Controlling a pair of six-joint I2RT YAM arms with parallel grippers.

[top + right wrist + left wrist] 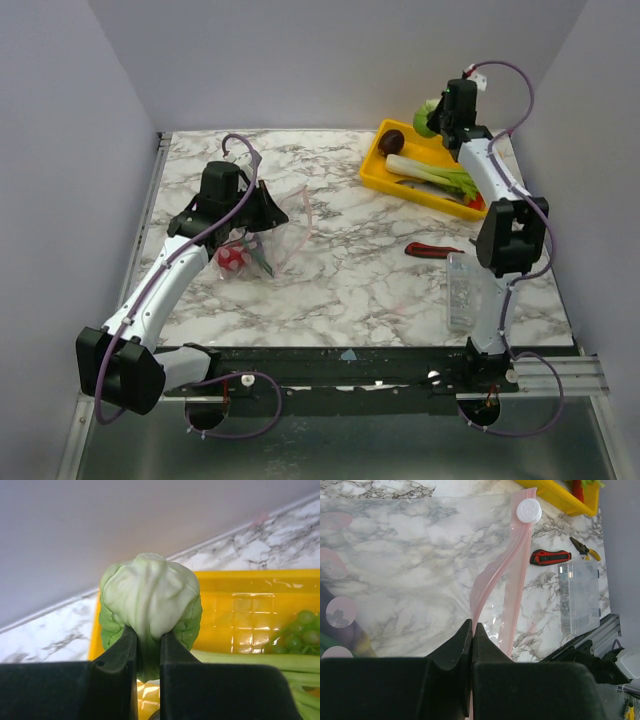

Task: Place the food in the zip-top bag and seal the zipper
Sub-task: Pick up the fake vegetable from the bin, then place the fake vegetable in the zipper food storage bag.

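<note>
**2 grippers, each pinching: cabbage on the right, bag edge on the left**

My right gripper (148,642) is clamped on the stem end of a pale green leafy toy cabbage (150,587), at the far corner of a yellow plastic tray (240,582). In the tray lie a long white-green toy leek (430,175) and a dark purple toy vegetable (391,140). My left gripper (471,630) is pressed together on the thin pale pink zipper strip (517,580) of a floppy clear plastic bag (420,555), which spreads across the grey-veined marble table (340,280). A red ball-like toy (231,258) sits at the bag, under my left wrist. Near my right arm lie a red-handled tool (430,250) and a rigid clear compartment box (462,290).
</note>
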